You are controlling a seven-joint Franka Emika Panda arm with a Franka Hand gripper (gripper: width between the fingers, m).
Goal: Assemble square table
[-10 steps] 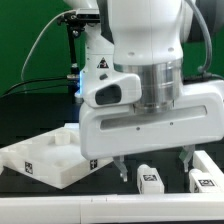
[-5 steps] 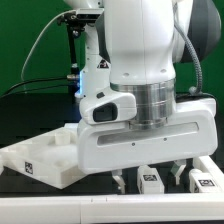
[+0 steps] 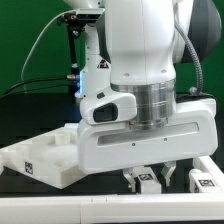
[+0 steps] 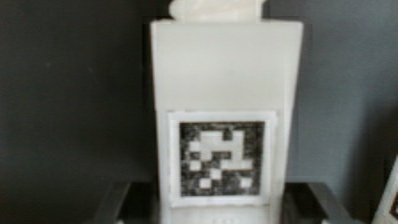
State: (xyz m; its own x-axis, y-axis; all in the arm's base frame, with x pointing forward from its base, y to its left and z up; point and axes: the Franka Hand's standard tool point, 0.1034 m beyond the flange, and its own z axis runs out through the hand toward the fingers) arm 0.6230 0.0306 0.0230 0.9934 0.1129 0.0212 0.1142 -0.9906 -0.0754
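Observation:
The white square tabletop panel lies on the black table at the exterior view's left, rim up. A short white leg with a black-and-white tag lies in front of the arm. My gripper is down over it, its fingers pressed against both sides of the leg. In the wrist view the leg fills the middle, tag facing the camera, with my gripper around its near end and dark fingers on each side. A second tagged leg lies at the exterior view's right.
The bulky white arm body hides much of the table behind it. A black stand with cables rises at the back. A white band runs along the front edge.
The gripper came down over the leg, then its fingers moved inward from a wide stance until they meet the leg's sides. The panel and the other leg have not moved.

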